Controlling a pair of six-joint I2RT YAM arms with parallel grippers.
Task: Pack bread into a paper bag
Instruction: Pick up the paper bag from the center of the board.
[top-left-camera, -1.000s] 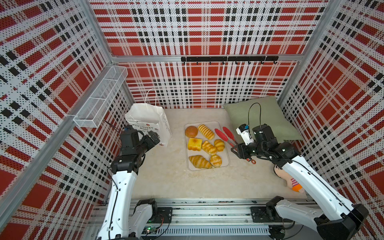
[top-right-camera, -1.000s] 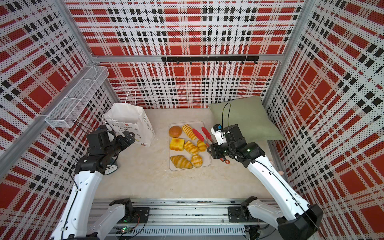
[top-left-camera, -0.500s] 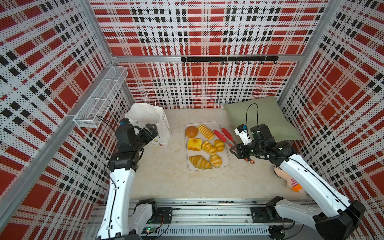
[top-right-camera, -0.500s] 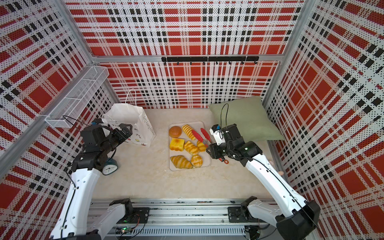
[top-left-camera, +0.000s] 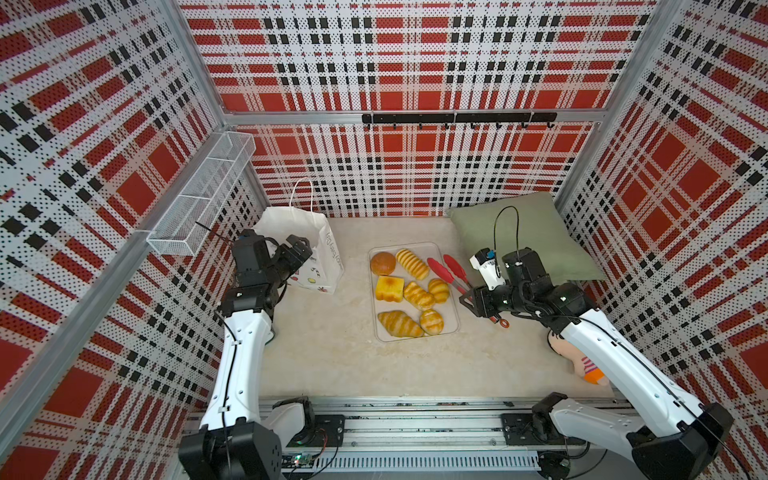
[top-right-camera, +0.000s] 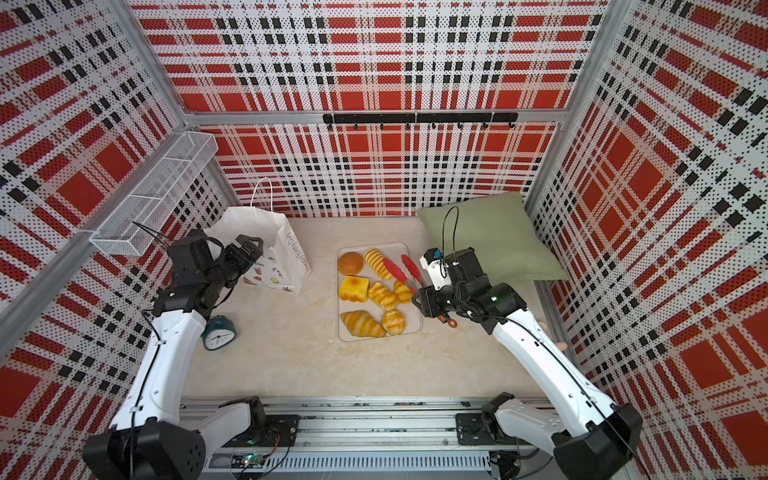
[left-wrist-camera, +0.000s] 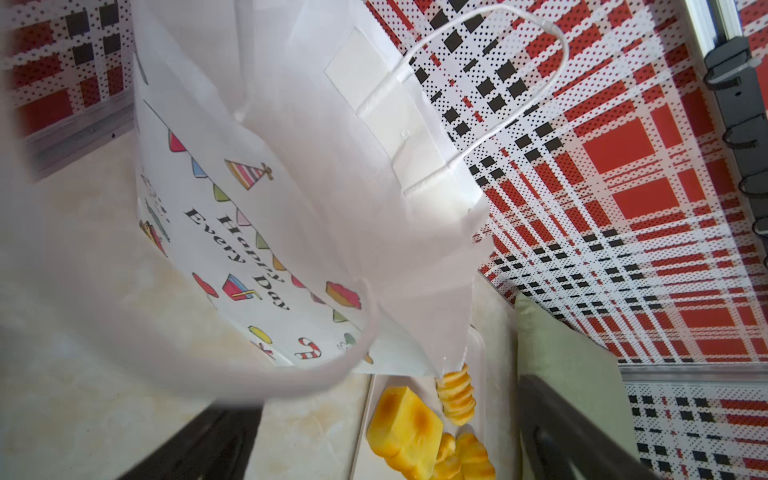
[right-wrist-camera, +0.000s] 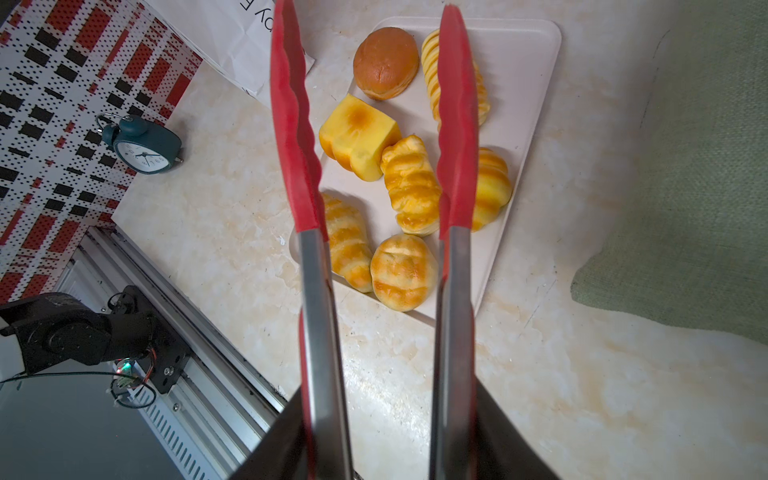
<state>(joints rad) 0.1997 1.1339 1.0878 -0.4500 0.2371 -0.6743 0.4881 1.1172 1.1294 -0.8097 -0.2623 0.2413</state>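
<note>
Several bread pieces lie on a pale tray (top-left-camera: 451, 322): a round brown bun (top-left-camera: 382, 263), a ridged loaf (top-left-camera: 411, 263), a square toast (top-left-camera: 389, 287), a croissant (top-left-camera: 399, 324) and small rolls (top-left-camera: 431, 321). The white paper bag (top-left-camera: 293, 224) stands at the back left, its mouth open. My left gripper (top-left-camera: 297, 249) is open at the bag's near rim. In the left wrist view the bag (left-wrist-camera: 332, 208) fills the frame and a blurred cord handle (left-wrist-camera: 365, 332) loops before the jaws. My right gripper (top-left-camera: 467, 301) is shut on red-tipped tongs (top-left-camera: 446, 270). The tongs' tips (right-wrist-camera: 455, 124) are spread above the tray's right side with nothing between them.
A green cushion (top-left-camera: 532, 237) lies at the back right. A teal alarm clock (top-right-camera: 218, 334) stands by the left arm. A plush toy (top-left-camera: 582, 361) lies under the right arm. A wire basket (top-left-camera: 199, 199) hangs on the left wall, and a black hook rail (top-left-camera: 457, 118) on the back wall.
My left gripper has risen and moved back to the bag's rim, still open. The right arm has stayed still with the tongs.
</note>
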